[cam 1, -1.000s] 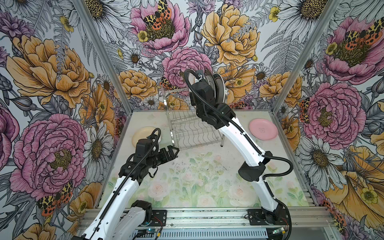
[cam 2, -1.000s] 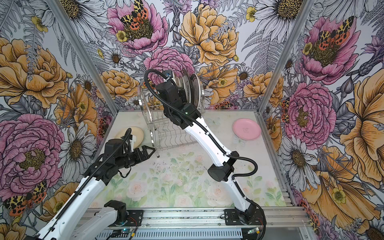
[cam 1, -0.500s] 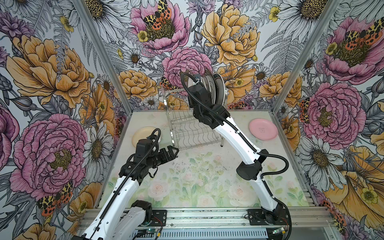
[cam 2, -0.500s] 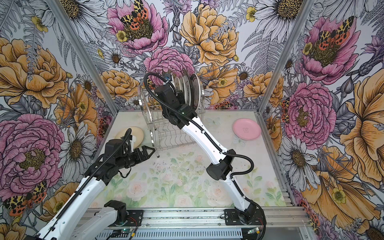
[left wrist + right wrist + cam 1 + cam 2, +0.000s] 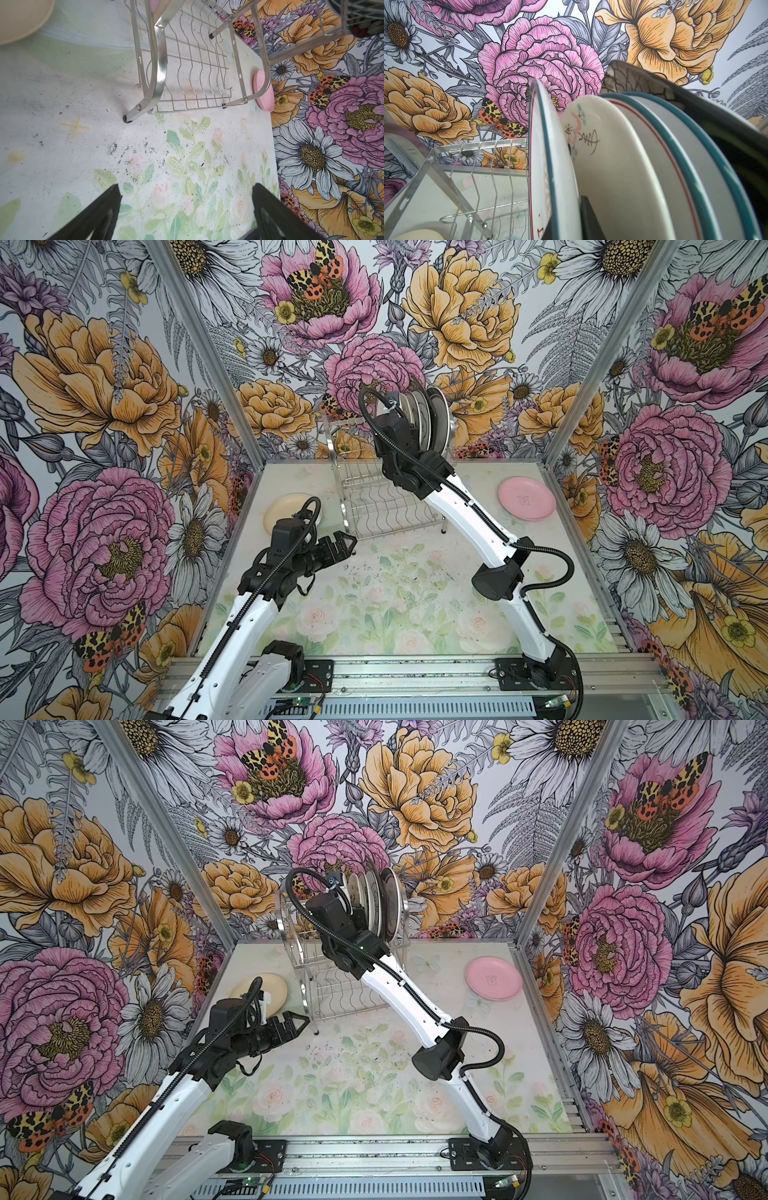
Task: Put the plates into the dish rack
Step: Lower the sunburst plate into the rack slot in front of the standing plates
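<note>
Right pincer astride teal-rimmed plate in dish rack, grip unclear; left pincer wide apart

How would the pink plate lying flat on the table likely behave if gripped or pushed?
The pink plate looks rigid and smooth, so probably slippery to pinch. It lies flat on the table with a low rim, so getting a finger under it may be awkward. Pushed, it should slide, not roll.

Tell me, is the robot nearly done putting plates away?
Mostly. Several plates stand in the top tier of the dish rack. The right end effector straddles a teal-rimmed plate there. A cream plate and a pink plate lie on the table, waiting.
</note>
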